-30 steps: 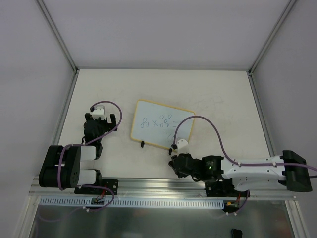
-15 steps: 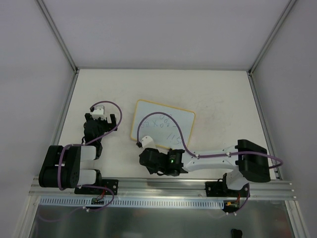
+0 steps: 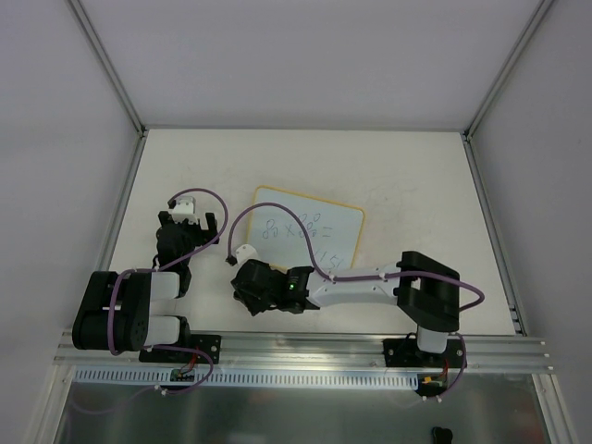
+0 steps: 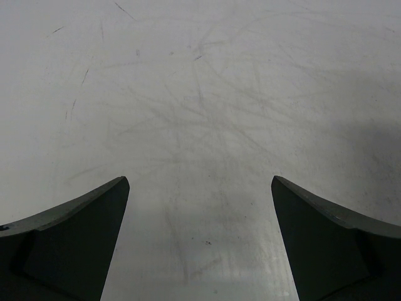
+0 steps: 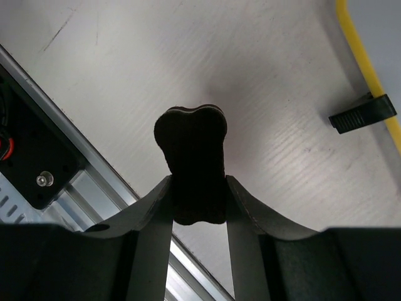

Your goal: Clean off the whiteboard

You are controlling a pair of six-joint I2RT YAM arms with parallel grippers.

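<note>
The whiteboard lies flat mid-table, orange-yellow framed, with dark handwritten marks. My right arm reaches across its near part. My right gripper is off the board's near left corner, close to the table's front edge. In the right wrist view the right gripper is shut on a small black bone-shaped eraser, held above bare table. The board's yellow frame and one black clip foot show at the upper right. My left gripper is open and empty over the table, left of the board.
An aluminium rail runs along the table's front edge, just below the right gripper. Grey enclosure walls stand on the left, right and far sides. The table top under the left gripper is scratched.
My right arm has swung left along the table's near edge, from right of the board's front to off its near left corner, holding the eraser. The left arm has not moved.
</note>
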